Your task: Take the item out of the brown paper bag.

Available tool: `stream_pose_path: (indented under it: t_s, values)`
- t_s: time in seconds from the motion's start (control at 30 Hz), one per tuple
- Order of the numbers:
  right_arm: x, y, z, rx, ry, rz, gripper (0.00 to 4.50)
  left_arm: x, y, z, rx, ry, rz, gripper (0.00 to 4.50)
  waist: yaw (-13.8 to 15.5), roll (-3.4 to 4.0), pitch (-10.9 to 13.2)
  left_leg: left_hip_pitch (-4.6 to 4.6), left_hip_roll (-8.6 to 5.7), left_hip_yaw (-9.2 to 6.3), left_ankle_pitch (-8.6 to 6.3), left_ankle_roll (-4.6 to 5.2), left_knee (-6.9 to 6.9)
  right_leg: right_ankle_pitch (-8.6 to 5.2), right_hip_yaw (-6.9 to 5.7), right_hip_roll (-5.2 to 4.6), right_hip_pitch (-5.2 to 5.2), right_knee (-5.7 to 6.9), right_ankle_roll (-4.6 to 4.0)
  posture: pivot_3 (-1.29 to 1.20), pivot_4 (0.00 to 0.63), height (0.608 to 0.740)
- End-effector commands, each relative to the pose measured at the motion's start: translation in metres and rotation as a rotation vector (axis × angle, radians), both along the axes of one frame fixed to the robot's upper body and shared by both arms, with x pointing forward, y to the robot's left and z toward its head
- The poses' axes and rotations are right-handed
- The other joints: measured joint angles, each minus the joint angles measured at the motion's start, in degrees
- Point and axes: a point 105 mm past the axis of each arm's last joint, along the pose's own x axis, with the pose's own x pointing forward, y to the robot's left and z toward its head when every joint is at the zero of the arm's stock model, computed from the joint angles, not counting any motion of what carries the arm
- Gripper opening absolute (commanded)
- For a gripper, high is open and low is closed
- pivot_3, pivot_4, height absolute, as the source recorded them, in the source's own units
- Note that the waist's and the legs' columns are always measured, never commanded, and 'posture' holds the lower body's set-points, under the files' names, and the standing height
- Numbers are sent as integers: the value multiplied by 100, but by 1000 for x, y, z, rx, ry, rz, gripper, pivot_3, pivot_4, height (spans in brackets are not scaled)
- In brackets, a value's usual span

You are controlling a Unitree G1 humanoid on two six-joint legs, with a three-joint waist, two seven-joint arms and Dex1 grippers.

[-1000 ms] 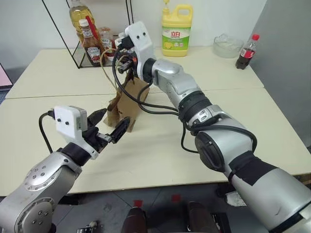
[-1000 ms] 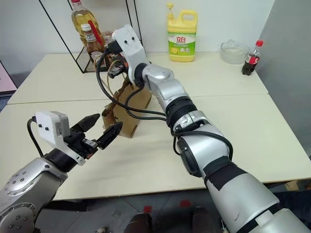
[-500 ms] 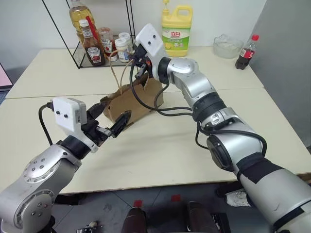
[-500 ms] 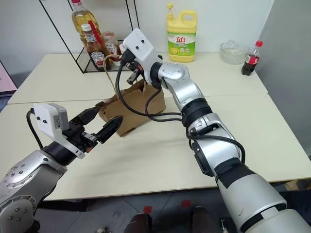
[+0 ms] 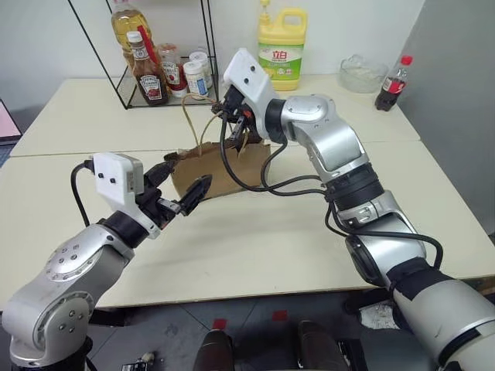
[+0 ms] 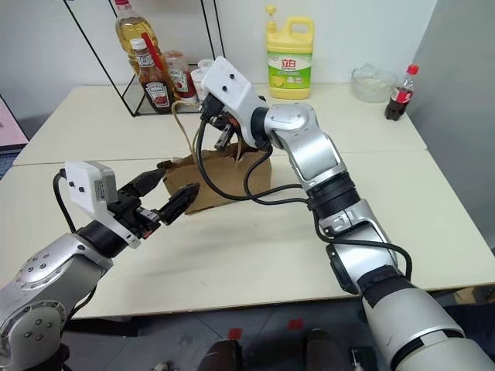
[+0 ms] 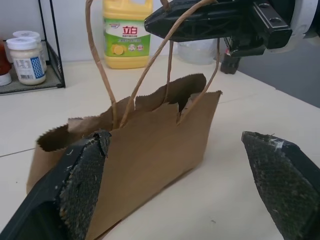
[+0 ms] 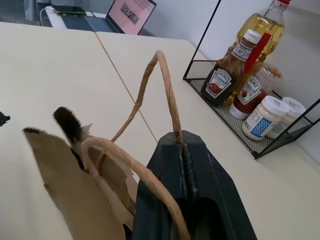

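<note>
Swung toward mid-frame from the upper left, the brown paper bag is now seen broadside on the table, one twisted handle clamped between the shut fingers of the right gripper. Nearer, at lower left, the left gripper is held with its jaws wide apart just short of the bag's end. Light, soft kraft paper is judged easily torn, and is best steadied by its rim. No item is visible; presumably it is inside. The pinched handle is shown plainly by the right wrist view, the bag's ragged open mouth by the left wrist view.
</note>
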Motion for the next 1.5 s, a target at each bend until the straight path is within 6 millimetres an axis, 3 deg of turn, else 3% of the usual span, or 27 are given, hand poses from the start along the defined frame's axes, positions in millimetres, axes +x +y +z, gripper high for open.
stream_pose_path:
  t_s: [0.03, 0.23, 0.4, 0.43, 0.5, 0.73, 0.87, 1.03, 1.2, 1.27, 1.37, 1.5]
  values:
    - [-10, 1, 18, 5, -36, 17, 19, 0, -2, 9, 2, -54, -4, 4500, 0, 0, 0, 0, 0, 0, 0, 0, 0, 0, 0, 0, 0, 1, 0, 0, 150, 740]
    - [-12, 1, 4, -12, 36, 12, 19, 0, -1, 9, -1, -59, 4, 4500, -1, 0, 0, 1, 0, 0, -1, 1, 0, 0, 0, 0, 0, 1, 0, 0, 150, 740]
    - [-2, -5, -9, -18, 57, -18, 19, 1, -1, 9, 1, -60, 9, 4500, -1, -1, -1, 1, 0, -1, -1, 1, 0, 0, 0, 0, 0, 2, 0, 0, 150, 740]
    - [-2, -7, -12, -17, 55, -16, 197, 1, -1, 9, 2, -61, 9, 4500, -1, -1, -1, 1, 0, -1, -1, 1, 0, 0, 0, 0, 0, 2, 0, 0, 150, 740]
    - [-1, -9, -15, -12, 52, -12, 632, 1, -1, 10, 7, -62, 9, 4500, -1, -1, -1, 1, 0, -1, -1, 1, 0, 0, 0, 0, 0, 2, 0, 0, 150, 740]
    - [-12, -23, -6, 10, 45, 32, 3146, 5, 5, 13, 69, -48, -23, 4500, 0, -1, -1, 0, 0, -2, -1, 1, 0, 0, -1, 0, 0, 2, 0, 0, 150, 740]
    - [-29, -36, -4, 7, 77, 81, 4459, 6, 12, 18, 112, -17, -101, 4500, 8, -2, 0, 1, 0, -3, -1, 2, 0, 0, -1, 1, 0, 1, 0, 0, 150, 740]
    - [-62, -47, -8, 19, 159, 156, 4459, 13, 33, 23, 167, 53, -187, 4500, 12, -1, 1, 2, 0, -5, -1, 2, -2, -1, -2, 2, 0, 0, 0, 0, 150, 740]
    - [-84, -62, -14, 82, 254, 184, 4459, 32, 64, 50, 198, 53, -206, 4500, 18, -3, 4, 2, 1, -11, -2, 3, -4, -3, -4, 7, -1, 1, -3, 0, 150, 740]
    - [-85, -69, -19, 110, 272, 158, 4459, 44, 74, 60, 204, 35, -202, 4500, 60, -4, 4, 1, 1, -12, -2, 3, -3, -3, -6, 7, -1, 0, -2, 0, 150, 740]
    - [-72, -85, -42, 71, 222, -3, 4459, 70, 83, 62, 299, 8, -186, 4500, 123, -7, 3, 4, 0, -11, -1, 3, -3, -3, -7, 7, 1, 1, -2, 0, 150, 740]
    - [-61, -106, -77, 103, 133, -223, 4459, 124, 75, 74, 378, -100, -95, 4500, 206, -21, 1, -2, -1, -15, 0, 1, 1, -3, -14, 9, 3, -1, -2, 0, 150, 740]
